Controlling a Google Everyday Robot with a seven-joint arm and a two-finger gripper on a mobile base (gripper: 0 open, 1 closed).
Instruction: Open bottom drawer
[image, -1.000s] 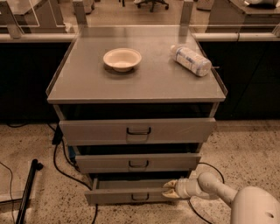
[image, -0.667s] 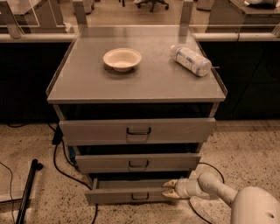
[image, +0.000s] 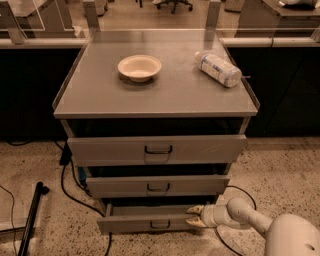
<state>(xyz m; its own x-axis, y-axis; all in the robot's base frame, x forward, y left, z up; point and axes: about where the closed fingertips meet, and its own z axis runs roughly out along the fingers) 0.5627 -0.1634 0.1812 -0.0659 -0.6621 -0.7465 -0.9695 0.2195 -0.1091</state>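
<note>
Bottom drawer (image: 145, 220) sits lowest in the grey cabinet, at 6 o'clock from the cabinet top (image: 165, 97), and it stands pulled out a little way. Only a thin strip of its inside shows behind the front, dark under the middle drawer (image: 125, 186), so what lies in it cannot be told. Its small dark handle (image: 160, 224) shows clearly against the grey front.

The gripper (image: 192, 216) is at 3 o'clock from that handle, at the right end of the drawer front. Its pale fingers (image: 194, 209) stand apart, one above the other, with the end of the front at their tips; whether they press on it cannot be told. The white arm (image: 240, 214) runs off toward 4 o'clock and is cut by the picture's corner.

The top drawer (image: 200, 149) and the middle drawer also stand slightly out, their insides in shadow.

On the cabinet top a pale bowl (image: 139, 67) rests at 11 o'clock and a plastic bottle (image: 217, 69) lies on its side at 1 o'clock, well apart. Black cables (image: 67, 185) trail on the floor at 9 o'clock from the drawers, beside a dark pole (image: 31, 220).
</note>
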